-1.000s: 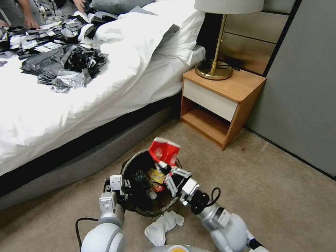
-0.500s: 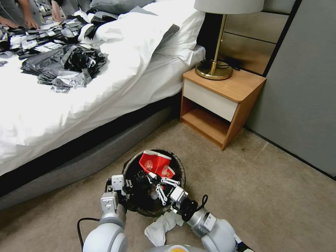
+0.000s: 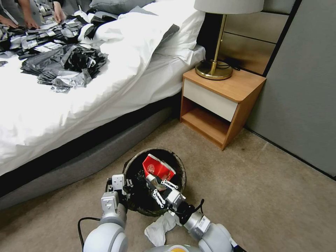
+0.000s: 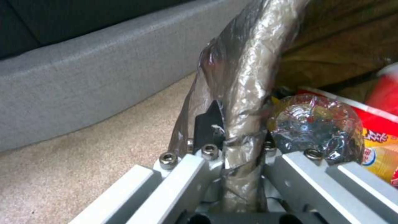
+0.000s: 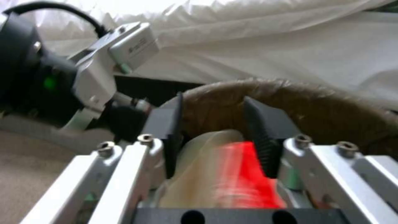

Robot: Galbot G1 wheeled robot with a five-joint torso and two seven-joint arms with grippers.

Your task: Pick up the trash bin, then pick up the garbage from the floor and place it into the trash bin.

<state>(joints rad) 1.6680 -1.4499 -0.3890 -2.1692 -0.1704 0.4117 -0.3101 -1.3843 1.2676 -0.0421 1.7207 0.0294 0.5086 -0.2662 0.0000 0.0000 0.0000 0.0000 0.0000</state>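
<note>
The trash bin (image 3: pixel 176 164), lined with a dark bag, is on the carpet beside the bed. My left gripper (image 3: pixel 122 186) is shut on its near-left rim, and the bag-covered rim (image 4: pixel 242 77) runs between the fingers of that gripper (image 4: pixel 236 133). Over the bin's mouth, my right gripper (image 3: pixel 162 189) is opening to release a red snack wrapper (image 3: pixel 157 168), seen as a red and cream blur (image 5: pixel 232 174) between the pads of that gripper (image 5: pixel 215 124). A clear bottle (image 4: pixel 311 124) and a red and yellow wrapper (image 4: pixel 381 140) lie inside the bin. A white crumpled tissue (image 3: pixel 161 226) lies on the floor by the bin's near side.
The bed's grey base (image 3: pixel 87 161) runs along the left, with grey-black foil bags (image 3: pixel 66 63) on the white bedding. A wooden nightstand (image 3: pixel 220 105) with a brass lamp (image 3: pixel 214 68) stands at the back right, against a grey wall (image 3: pixel 301 87). Open carpet (image 3: pixel 266 196) lies to the right.
My right gripper lowered the red wrapper from above the bin down into its mouth and drew back a little toward me. The left gripper kept its hold on the rim.
</note>
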